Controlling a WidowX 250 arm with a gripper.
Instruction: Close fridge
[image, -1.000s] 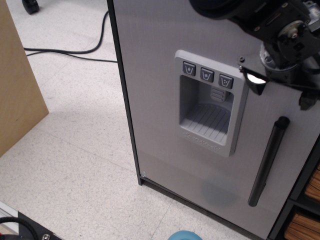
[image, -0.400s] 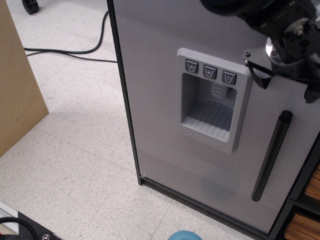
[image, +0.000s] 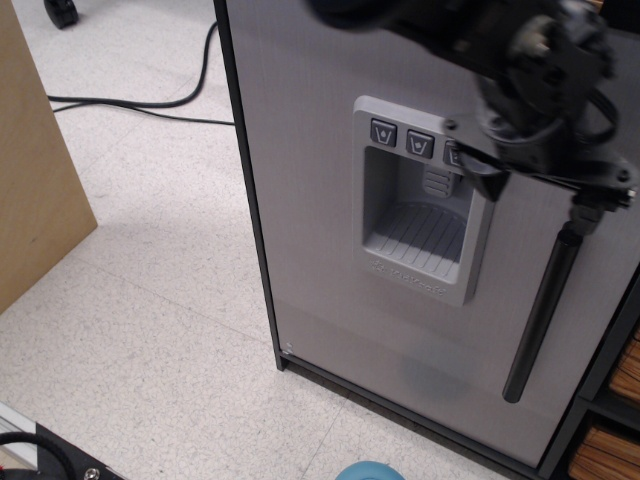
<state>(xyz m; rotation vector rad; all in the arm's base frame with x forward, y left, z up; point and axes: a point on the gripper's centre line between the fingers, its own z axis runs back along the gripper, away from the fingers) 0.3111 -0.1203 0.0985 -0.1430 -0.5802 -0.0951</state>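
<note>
The fridge (image: 320, 250) fills the middle of the view. Its light grey door lies flat against the black frame, and no interior shows. The dispenser recess (image: 420, 230) with its three buttons is at mid-door. The black bar handle (image: 540, 310) runs down the door's right side. My black gripper (image: 540, 190) hangs in front of the door at upper right. Its fingers are spread wide, one (image: 485, 178) over the dispenser's right edge and the other over the top of the handle. It holds nothing.
A black cable (image: 130, 102) lies on the speckled floor behind the fridge. A wooden panel (image: 30, 180) stands at the left. Black cubby shelving with wooden items (image: 610, 440) is at the lower right. A blue round object (image: 368, 470) sits at the bottom edge.
The door swung slightly further shut, then stayed still. My gripper has moved left and down across the door, from the upper right corner to over the dispenser edge and handle top.
</note>
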